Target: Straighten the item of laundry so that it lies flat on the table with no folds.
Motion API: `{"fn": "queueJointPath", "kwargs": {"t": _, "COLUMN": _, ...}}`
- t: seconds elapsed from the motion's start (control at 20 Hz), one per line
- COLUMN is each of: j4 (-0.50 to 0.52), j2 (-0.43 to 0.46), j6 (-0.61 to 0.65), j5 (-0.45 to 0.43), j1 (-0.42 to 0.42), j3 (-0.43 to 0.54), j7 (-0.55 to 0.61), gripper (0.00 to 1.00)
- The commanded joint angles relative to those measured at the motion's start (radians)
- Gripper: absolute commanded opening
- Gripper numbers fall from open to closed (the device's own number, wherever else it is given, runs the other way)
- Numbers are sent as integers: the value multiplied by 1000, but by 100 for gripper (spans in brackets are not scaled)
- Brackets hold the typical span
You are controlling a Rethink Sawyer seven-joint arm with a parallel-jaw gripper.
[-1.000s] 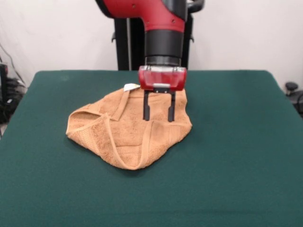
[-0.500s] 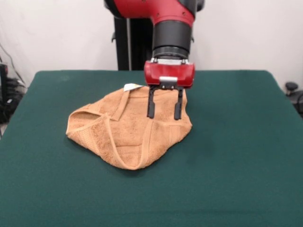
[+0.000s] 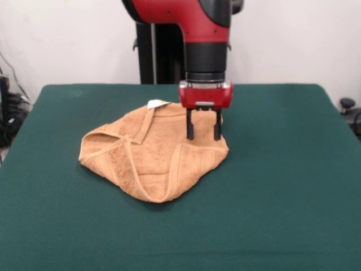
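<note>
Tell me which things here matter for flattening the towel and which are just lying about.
Part of the job:
- orange-tan towel, crumpled with folded-over edges
- green table it should lie flat on
- claw, open, over the towel's right part

Just lying about:
- cables at the left edge, off the table
- dark object at the right edge, off the table

The towel lies folded on the table, left of the table's middle and nearer its far edge than its near one. A tag sits at the towel's far edge. Folds cross its left part, and one corner points toward the near edge. The gripper hangs over the towel's right far part, its two fingers apart, tips down at the cloth. Bare table spreads right of the towel and before it.
</note>
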Motion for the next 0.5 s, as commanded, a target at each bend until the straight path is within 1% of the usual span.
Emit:
{"fn": "queueJointPath", "kwargs": {"t": 0.05, "j4": -33, "j2": 62, "j6": 193, "j5": 38, "j1": -6, "j3": 122, "j7": 164, "gripper": 100}}
{"fn": "queueJointPath", "kwargs": {"t": 0.2, "j4": -40, "j2": 61, "j6": 167, "j5": 9, "j1": -18, "j3": 133, "j7": 178, "gripper": 100}}
{"fn": "queueJointPath", "kwargs": {"t": 0.35, "j4": -52, "j2": 90, "j6": 53, "j5": -39, "j1": -23, "j3": 134, "j7": 196, "gripper": 100}}
{"fn": "queueJointPath", "kwargs": {"t": 0.5, "j4": -52, "j2": 100, "j6": 17, "j5": -48, "j1": -22, "j3": 135, "j7": 208, "gripper": 100}}
